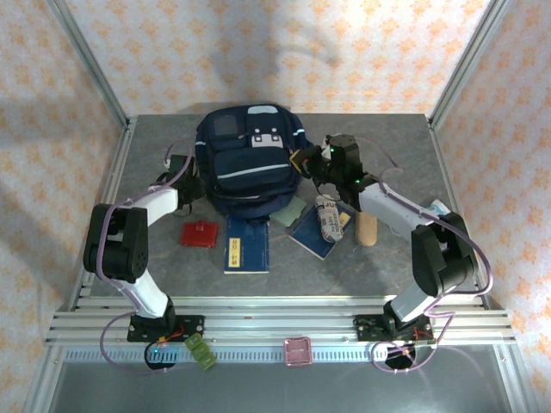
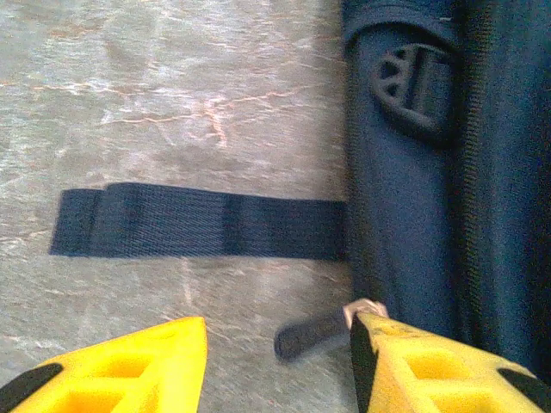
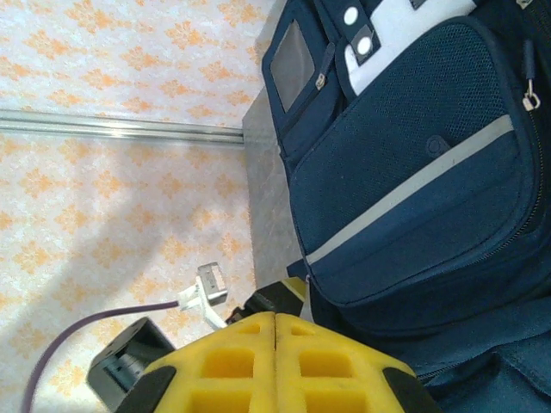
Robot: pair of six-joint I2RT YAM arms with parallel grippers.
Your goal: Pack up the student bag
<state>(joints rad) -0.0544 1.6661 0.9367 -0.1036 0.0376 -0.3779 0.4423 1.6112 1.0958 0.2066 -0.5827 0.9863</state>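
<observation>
From above: bag point(image 1: 250, 163) flat at the back centre of the table point(image 1: 387, 275), closed by the look of it, nothing packed so far. Lined up just in front: blue book point(image 1: 246, 243), red wallet point(image 1: 199, 233), pouch point(image 1: 328, 218), tan roll point(image 1: 367, 228). Flanking the bag, left gripper point(image 1: 196, 186) hard against one side, right gripper point(image 1: 299, 161) against the other. Worry here: a tug from one side alone, dragging the whole bag over the book and wallet rather than opening it.

Over to the left wrist. Easy miss coming up: dark tab point(image 2: 310, 335) lying right at the tip of the finger point(image 2: 430, 370) beside the bag point(image 2: 482, 215), barely inside the gap, likely to squirt out under a careless pinch. Also a loose strap point(image 2: 198, 221) flat on the table nearby (wrong thing to grab). As for the left gripper point(image 2: 275, 383): parted roughly halfway, bare table between the fingers, nothing held; touching the tab's metal end or just shy of it, hard to call.

Now the right wrist. Possible slip: a pull on so thin a pinch, letting go and leaving the bag point(image 3: 413, 189) shut. And the right gripper point(image 3: 275, 331): clamped fully shut at the bag's edge, tips tight together; something thin caught between them or nothing at all, impossible to say.
</observation>
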